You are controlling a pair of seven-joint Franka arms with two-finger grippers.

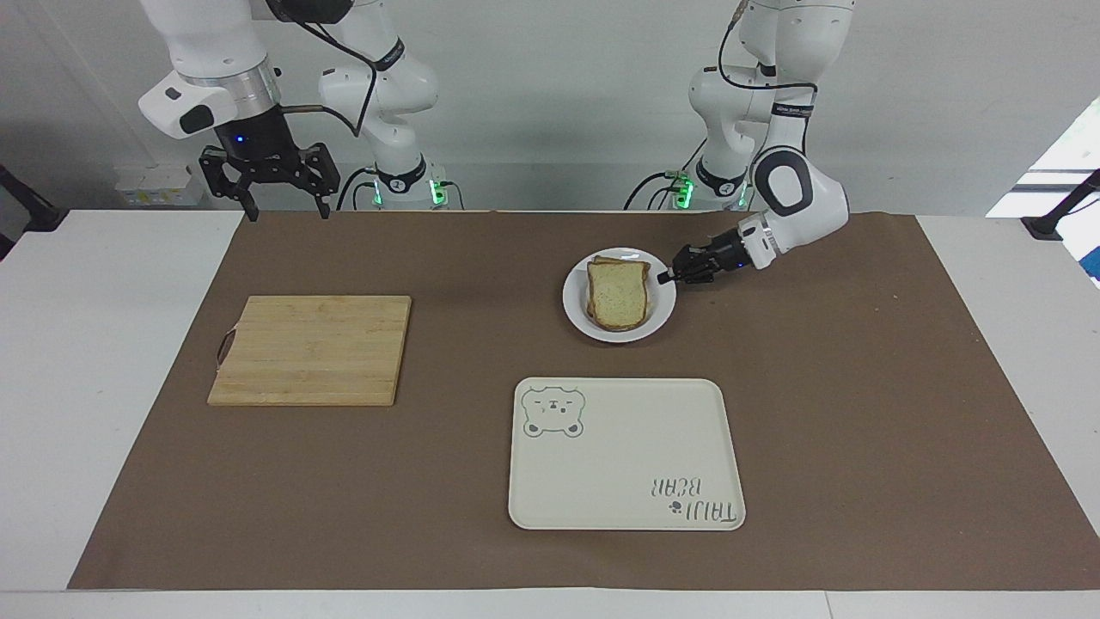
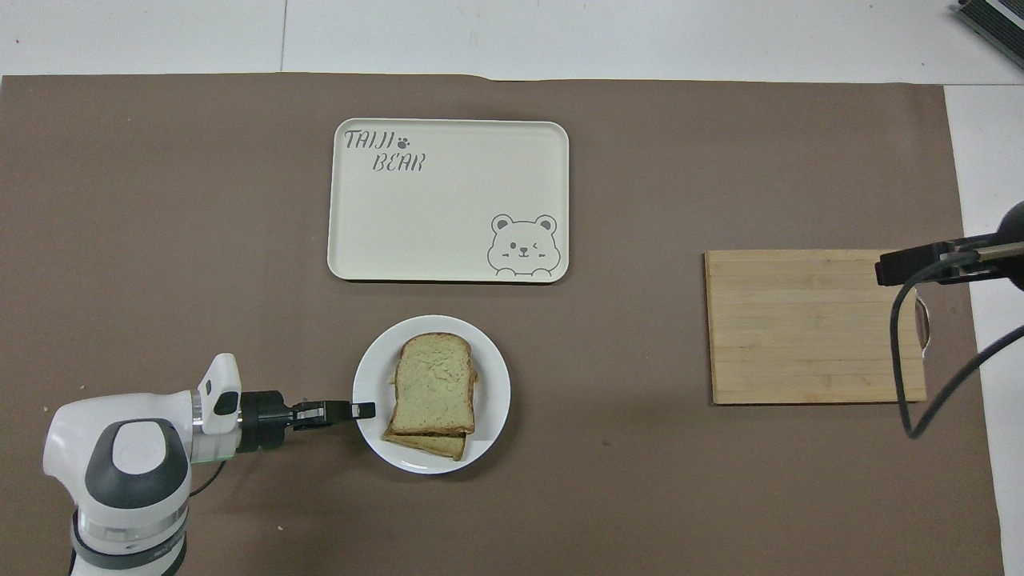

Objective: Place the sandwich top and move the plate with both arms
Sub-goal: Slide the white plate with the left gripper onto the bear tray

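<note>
plain grey wall (image 1: pixel 550 103), white table (image 1: pixel 86 387).

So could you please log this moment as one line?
left gripper: shut on plate rim | sandwich top: on stack | right gripper: open, raised, waiting

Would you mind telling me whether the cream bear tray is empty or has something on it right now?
Empty. The tray shows only its printed bear and lettering; the plate carrying the sandwich top is just off the mat, nearer the robots.
</note>
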